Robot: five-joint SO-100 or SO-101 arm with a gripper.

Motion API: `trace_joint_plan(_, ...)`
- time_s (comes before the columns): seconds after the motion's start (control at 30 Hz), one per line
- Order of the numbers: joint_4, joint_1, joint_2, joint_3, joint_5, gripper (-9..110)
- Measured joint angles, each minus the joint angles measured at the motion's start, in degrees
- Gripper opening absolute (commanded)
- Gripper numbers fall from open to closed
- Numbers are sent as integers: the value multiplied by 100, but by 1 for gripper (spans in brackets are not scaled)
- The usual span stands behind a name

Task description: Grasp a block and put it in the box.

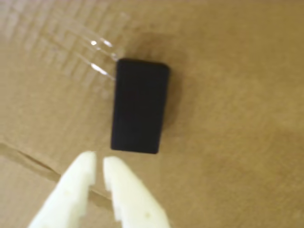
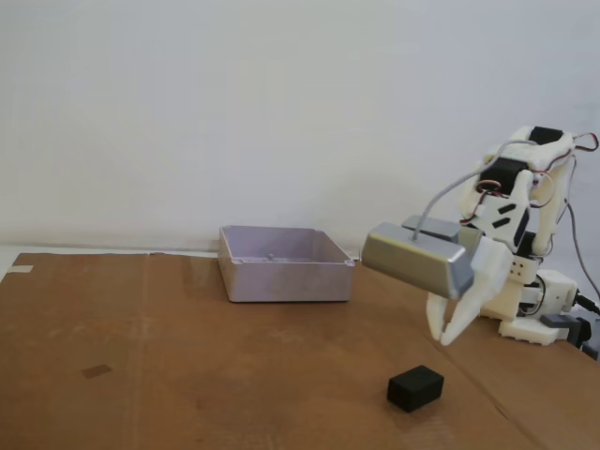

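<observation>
Small matte black block lying on brown cardboard near the front of the fixed view, well apart from the lavender-grey box behind it. White gripper poised above and just beside the block, fingers nearly closed, holding nothing. Probably light, rigid and unslippery; best pinched across the narrower sides.

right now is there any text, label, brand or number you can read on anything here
None readable in either view.
block: plain matte black, no marking.
box: plain pale wall, no label.
gripper: white fingers, no print visible.
grey housing on the arm: no lettering shows.
cardboard: bare brown, only a small dark patch, no print.
</observation>
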Motion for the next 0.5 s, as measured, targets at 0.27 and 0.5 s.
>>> trace_joint_plan(0.27, 0, 44, -281, -123, 62, 6)
trace_joint_plan(0.5, 0, 9, -492, -360, 62, 22)
